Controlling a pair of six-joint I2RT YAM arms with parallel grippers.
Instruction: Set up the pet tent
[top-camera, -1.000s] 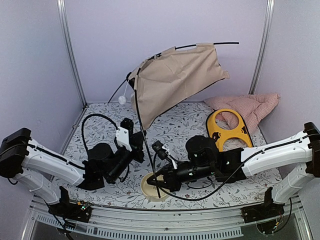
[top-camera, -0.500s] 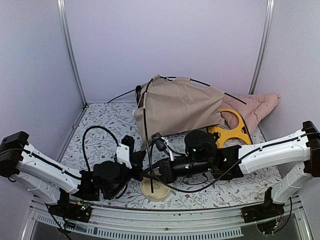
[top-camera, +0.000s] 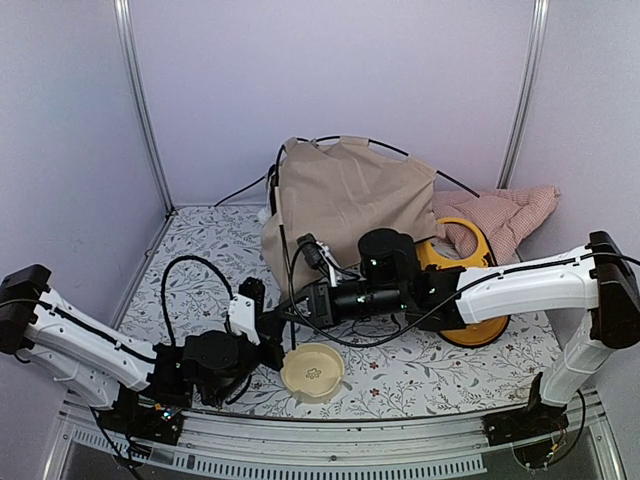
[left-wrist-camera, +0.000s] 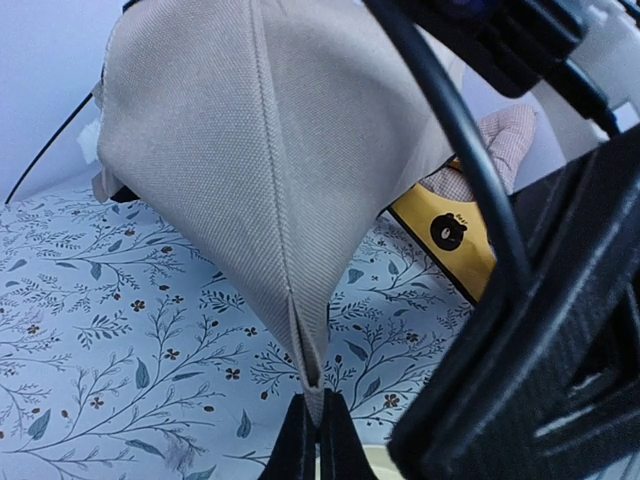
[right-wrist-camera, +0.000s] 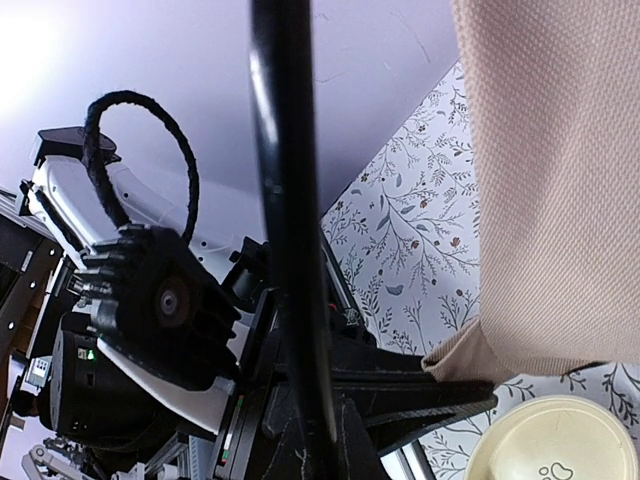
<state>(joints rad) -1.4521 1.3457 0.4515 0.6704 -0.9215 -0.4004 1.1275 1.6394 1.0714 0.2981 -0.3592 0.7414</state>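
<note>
The pet tent (top-camera: 345, 205) is a slack tan fabric shape at the back middle of the table, with thin black poles (top-camera: 400, 152) arching over it. My left gripper (left-wrist-camera: 318, 408) is shut on the bottom corner of the tent fabric (left-wrist-camera: 270, 150), well above the flowered table. In the top view the left gripper (top-camera: 272, 326) sits just in front of the tent. My right gripper (right-wrist-camera: 325, 440) is shut on a black pole (right-wrist-camera: 290, 200) that runs up out of its jaws. In the top view the right gripper (top-camera: 303, 303) lies close beside the left one.
A cream bowl (top-camera: 313, 372) lies near the front edge, right of the left wrist. A yellow feeder tray (top-camera: 482, 328) lies partly under the right arm. Against the back right wall leans a pink checked cushion (top-camera: 505, 215). Walls and metal posts (top-camera: 140, 110) close in the table.
The tent has dropped from high in the air to the table and its poles now arch over it. The right gripper moved back and left; the left arm drew toward the front edge.
</note>
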